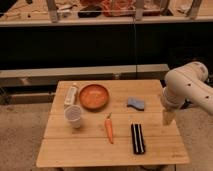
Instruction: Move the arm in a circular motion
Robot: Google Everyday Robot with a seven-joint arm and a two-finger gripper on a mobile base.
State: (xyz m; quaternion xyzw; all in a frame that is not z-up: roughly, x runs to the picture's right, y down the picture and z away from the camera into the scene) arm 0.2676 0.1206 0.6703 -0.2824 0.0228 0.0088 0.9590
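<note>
The arm [187,87] is a large white tube of thick rounded segments with small dark screw holes. It enters from the right and bends down over the right edge of the wooden table [90,150]. Its small tan tip, the gripper [167,117], hangs well above the table's right edge, to the right of the blue sponge [135,103]. It holds nothing that I can see.
On the table lie an orange bowl [94,96], a white cup [74,116], a carrot [109,129], a black bar-shaped object [137,138] and a pale packet [71,94]. A dark counter with shelves [90,45] stands behind the table.
</note>
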